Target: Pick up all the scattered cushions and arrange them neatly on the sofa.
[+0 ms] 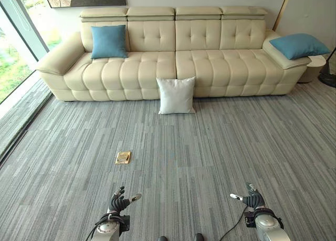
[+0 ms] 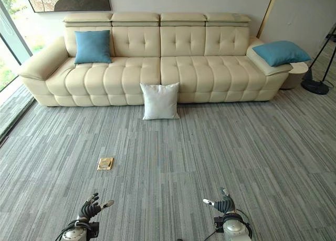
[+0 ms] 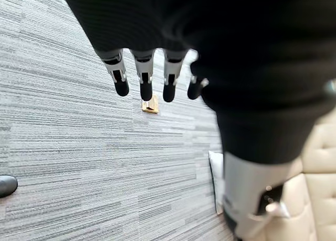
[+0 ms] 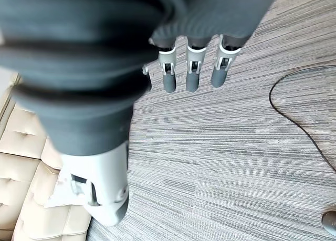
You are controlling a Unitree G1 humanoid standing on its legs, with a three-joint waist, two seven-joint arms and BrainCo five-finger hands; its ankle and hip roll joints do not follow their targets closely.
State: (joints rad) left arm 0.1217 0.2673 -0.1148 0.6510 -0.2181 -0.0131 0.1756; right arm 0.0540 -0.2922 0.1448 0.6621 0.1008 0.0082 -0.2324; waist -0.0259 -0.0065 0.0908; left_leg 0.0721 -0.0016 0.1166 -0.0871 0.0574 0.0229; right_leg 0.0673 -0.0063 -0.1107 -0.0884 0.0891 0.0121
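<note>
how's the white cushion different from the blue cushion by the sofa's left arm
The white cushion stands on the carpet, leaning against the front of the sofa; the blue cushion at the left sits up on the seat, propped against the backrest. One is white, the other blue. The white one still needs lifting onto the sofa; the blue one is already placed. Both are square, upright and untouched by either hand.

Two blue cushions [image 1: 108, 41] [image 1: 299, 45], one white cushion [image 1: 176, 95]

a white cushion [image 1: 176, 95] leans on the sofa [image 1: 210, 62] front; both hands, left hand [image 1: 118, 201] and right hand [image 1: 252, 198], hang open, empty.
</note>
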